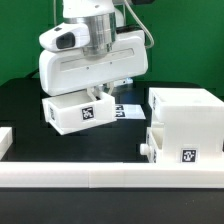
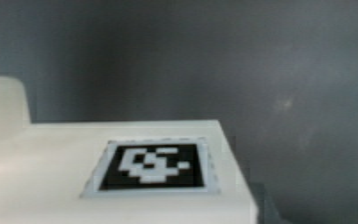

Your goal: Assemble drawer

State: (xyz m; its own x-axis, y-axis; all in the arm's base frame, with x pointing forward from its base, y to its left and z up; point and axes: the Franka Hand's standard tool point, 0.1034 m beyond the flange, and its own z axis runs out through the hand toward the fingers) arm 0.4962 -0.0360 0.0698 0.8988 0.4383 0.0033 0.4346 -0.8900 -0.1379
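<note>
In the exterior view my gripper [image 1: 99, 91] is shut on a small white drawer tray [image 1: 78, 112] with a black-and-white tag. It holds the tray slightly tilted above the black table, to the exterior view's left of the tall white box housing [image 1: 186, 115]. A second tray [image 1: 180, 150] with a tag sits in the housing's lower slot, its knob [image 1: 145, 151] poking out toward the held tray. In the wrist view the held tray's white face and tag [image 2: 155, 163] fill the lower part. My fingertips are not visible there.
A long low white border rail [image 1: 100, 177] runs along the front, and another rail piece [image 1: 5, 140] stands at the exterior view's left. The marker board [image 1: 127, 110] lies on the table behind the held tray. The green wall is at the back.
</note>
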